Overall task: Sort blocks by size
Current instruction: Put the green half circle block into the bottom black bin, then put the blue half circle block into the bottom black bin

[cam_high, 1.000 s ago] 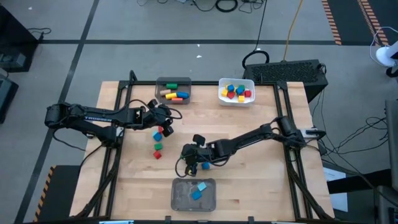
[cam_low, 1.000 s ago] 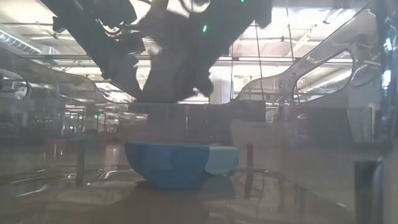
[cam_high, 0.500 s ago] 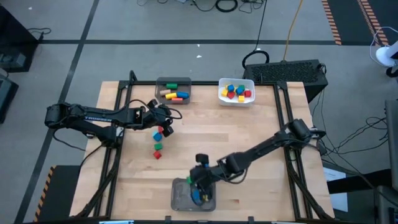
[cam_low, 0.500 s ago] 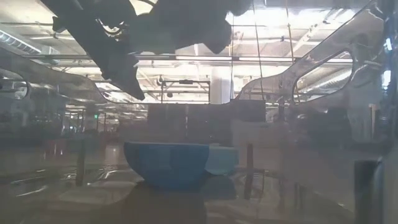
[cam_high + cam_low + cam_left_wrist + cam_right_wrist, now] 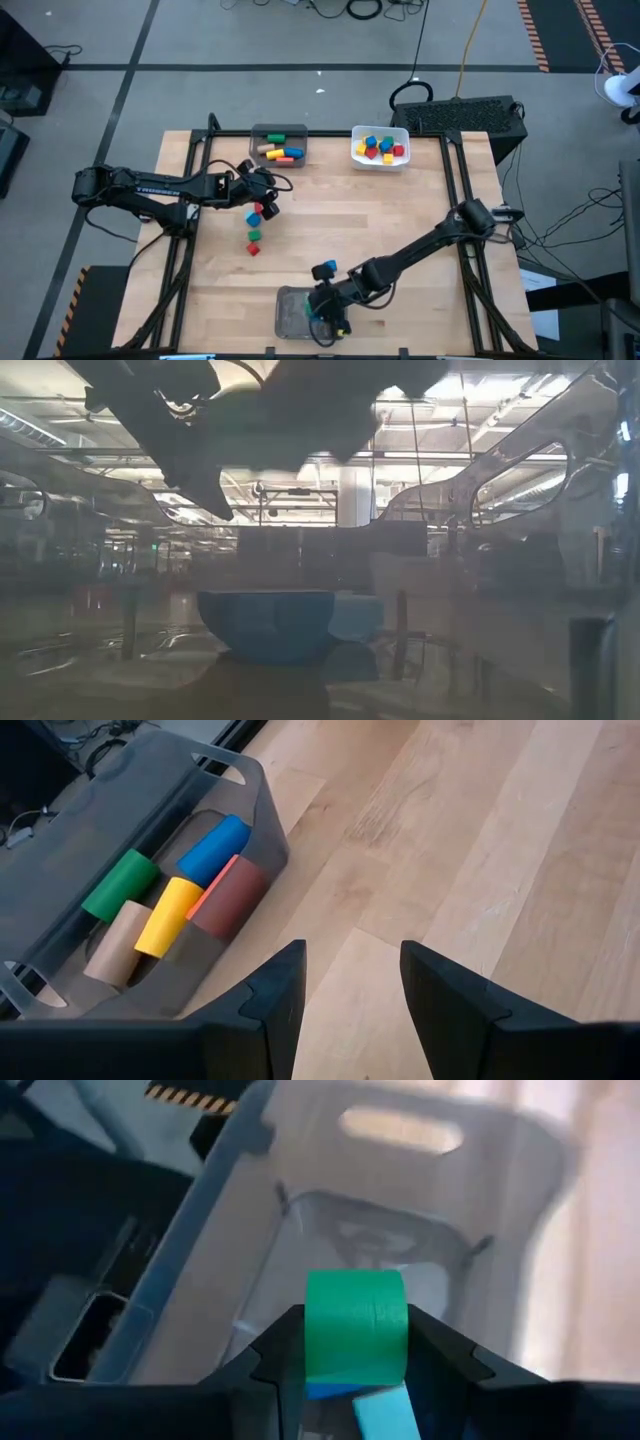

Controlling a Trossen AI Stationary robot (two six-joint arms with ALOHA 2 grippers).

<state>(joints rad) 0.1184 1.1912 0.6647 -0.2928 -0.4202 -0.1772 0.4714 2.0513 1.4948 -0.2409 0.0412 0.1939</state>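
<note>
Green is what I carry: a green cylinder (image 5: 355,1325) pinched between the fingers of my right gripper (image 5: 327,312), closed snugly on it, hanging over the clear bin (image 5: 288,318) at the near edge of the desk (image 5: 420,220). Blue blocks (image 5: 385,1415) lie in that bin right below. I judge this the drop-off step; next I should part the fingers to release it clear of the bin wall. My left gripper (image 5: 345,1010) waits with its fingers apart and empty, near the grey bin (image 5: 255,815) of long cylinders (image 5: 170,910). Loose blocks (image 5: 254,226) remain mid-desk, unsorted, beside it.
</note>
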